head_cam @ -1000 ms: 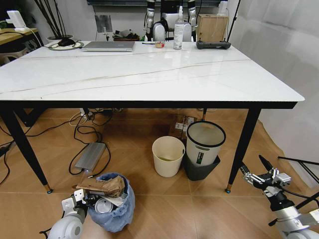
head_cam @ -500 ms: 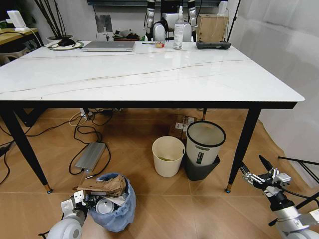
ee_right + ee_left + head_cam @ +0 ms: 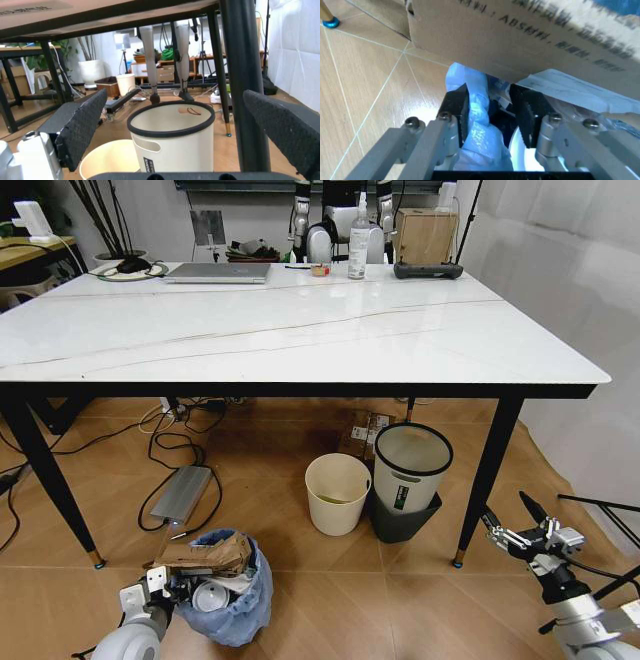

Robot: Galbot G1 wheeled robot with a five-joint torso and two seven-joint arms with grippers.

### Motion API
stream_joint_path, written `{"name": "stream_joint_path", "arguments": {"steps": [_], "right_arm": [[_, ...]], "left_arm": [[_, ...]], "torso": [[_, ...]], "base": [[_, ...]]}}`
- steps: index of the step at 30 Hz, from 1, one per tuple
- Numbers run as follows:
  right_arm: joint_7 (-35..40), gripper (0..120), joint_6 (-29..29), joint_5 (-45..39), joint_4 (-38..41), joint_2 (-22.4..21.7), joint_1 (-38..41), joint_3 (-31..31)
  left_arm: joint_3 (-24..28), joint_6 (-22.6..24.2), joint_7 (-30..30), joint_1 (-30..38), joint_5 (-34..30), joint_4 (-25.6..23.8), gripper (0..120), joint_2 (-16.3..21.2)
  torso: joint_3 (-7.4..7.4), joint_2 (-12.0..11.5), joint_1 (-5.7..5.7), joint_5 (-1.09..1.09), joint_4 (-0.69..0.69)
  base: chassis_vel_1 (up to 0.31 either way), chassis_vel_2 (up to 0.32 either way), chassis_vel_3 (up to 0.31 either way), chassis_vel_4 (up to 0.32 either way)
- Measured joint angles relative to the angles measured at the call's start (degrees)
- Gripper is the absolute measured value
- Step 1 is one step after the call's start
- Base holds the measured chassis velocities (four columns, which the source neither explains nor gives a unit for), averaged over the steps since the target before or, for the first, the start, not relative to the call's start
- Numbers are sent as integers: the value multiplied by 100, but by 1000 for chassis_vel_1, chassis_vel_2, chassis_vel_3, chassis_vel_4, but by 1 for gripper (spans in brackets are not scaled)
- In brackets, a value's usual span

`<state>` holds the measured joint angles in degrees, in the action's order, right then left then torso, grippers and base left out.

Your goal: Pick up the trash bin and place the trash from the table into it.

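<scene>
Two arms are low at floor level, and only my left one is doing anything. My left gripper (image 3: 492,114) sits at the left side of the trash bin (image 3: 228,592), which stands on the tiled floor in front of the worktop (image 3: 300,330), close to its front left leg. In the left wrist view the dark ribbed fingers (image 3: 460,112) straddle the rim with a narrow gap, the crinkly light-blue bag (image 3: 477,127) bunched between them; the fingers are opening and backing away, with the bin still on the floor. Whether the pads still touch the rim I cannot tell.

A brown cardboard box (image 3: 205,555) lies across the bin's mouth with a white lid (image 3: 210,594) beneath it, so the trash seems to be inside already (the marble top looks bare apart from a grey laptop (image 3: 220,272), a black controller (image 3: 428,270), a clear spray bottle and a few small items at the far edge).

My right gripper (image 3: 520,525) waits near the front right leg, fingers spread wide, looking toward the white-and-dark-grey cylindrical bin (image 3: 172,131) and the cream plastic bucket (image 3: 337,492) under the worktop.
</scene>
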<state>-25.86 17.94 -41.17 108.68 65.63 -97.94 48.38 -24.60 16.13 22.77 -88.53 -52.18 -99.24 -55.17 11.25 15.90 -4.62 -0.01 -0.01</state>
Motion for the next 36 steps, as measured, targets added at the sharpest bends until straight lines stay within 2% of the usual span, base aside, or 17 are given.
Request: {"name": "stream_joint_path", "arguments": {"steps": [22, 25, 36], "right_arm": [[0, 100, 0, 0, 0, 0, 0, 0], [0, 100, 0, 0, 0, 0, 0, 0], [0, 100, 0, 0, 0, 0, 0, 0]], "left_arm": [[-271, 107, 92, -631, 4, -547, 40, 192], [-312, 101, 92, -745, 16, -762, 43, 223], [-375, 106, 124, -1061, 82, -1196, 67, 265]], "torso": [[0, 0, 0, 1, 0], [0, 0, 0, 1, 0], [0, 0, 0, 1, 0]], "base": [[0, 0, 0, 0], [0, 0, 0, 0], [0, 0, 0, 0]]}}
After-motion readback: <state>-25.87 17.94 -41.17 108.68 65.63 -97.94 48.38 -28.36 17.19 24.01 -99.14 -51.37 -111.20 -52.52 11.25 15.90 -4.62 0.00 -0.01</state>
